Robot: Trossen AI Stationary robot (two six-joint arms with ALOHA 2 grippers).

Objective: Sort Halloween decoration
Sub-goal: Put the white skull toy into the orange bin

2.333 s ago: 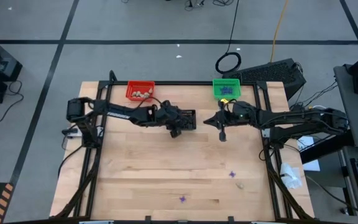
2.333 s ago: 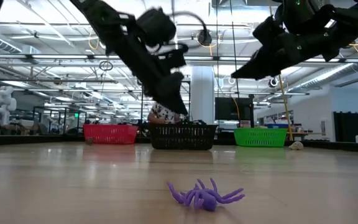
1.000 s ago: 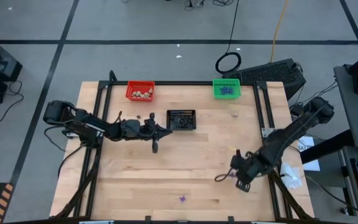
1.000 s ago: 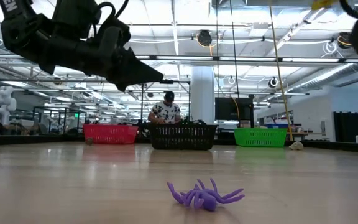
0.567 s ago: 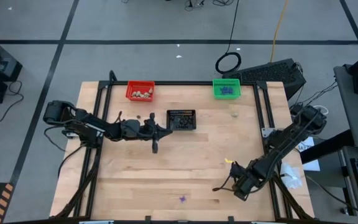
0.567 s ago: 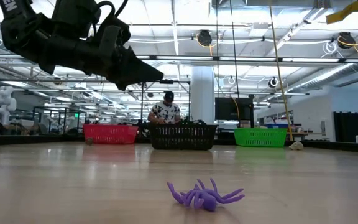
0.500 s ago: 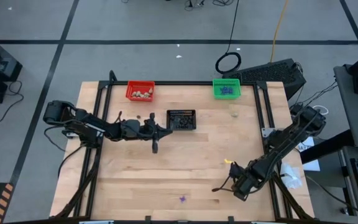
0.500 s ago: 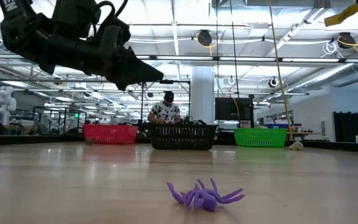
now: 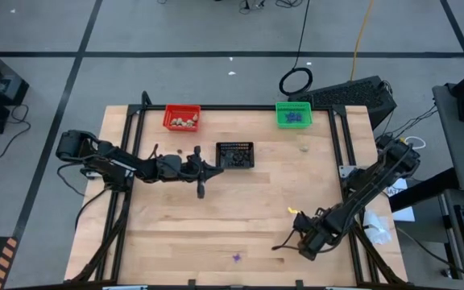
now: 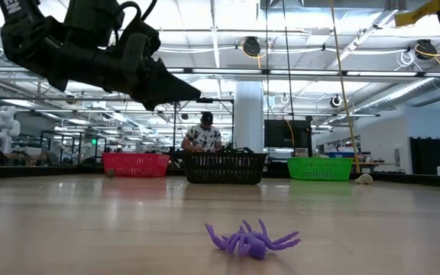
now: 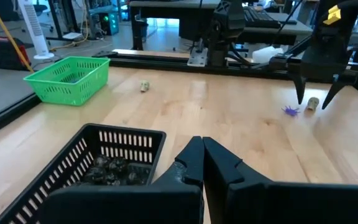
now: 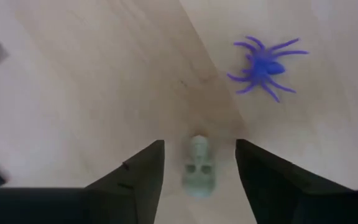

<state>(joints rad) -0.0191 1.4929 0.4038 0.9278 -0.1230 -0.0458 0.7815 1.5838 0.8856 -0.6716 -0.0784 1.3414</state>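
My right gripper [image 12: 199, 144] hangs open near the table's near right corner [image 9: 284, 242], fingers pointing down. The fingers stand on either side of a pale beige skull trinket [image 12: 199, 165] that lies on the wood, and they do not touch it. A purple spider [image 12: 263, 62] lies close beside the skull. Another purple spider [image 9: 236, 258] lies near the front edge. My left gripper [image 9: 200, 192] hovers shut and empty near the black basket [image 9: 234, 155] of dark bits.
The red basket [image 9: 182, 118] of pale lumps and the green basket [image 9: 293, 113] of purple ones stand at the far edge. A loose pale lump [image 9: 303, 147] lies before the green basket, and a dark bit [image 9: 179, 151] left of the black one. A person shows behind the table.
My right gripper has moved a long way toward the table's near edge. My left arm has moved aside and up, and no trinket has moved.
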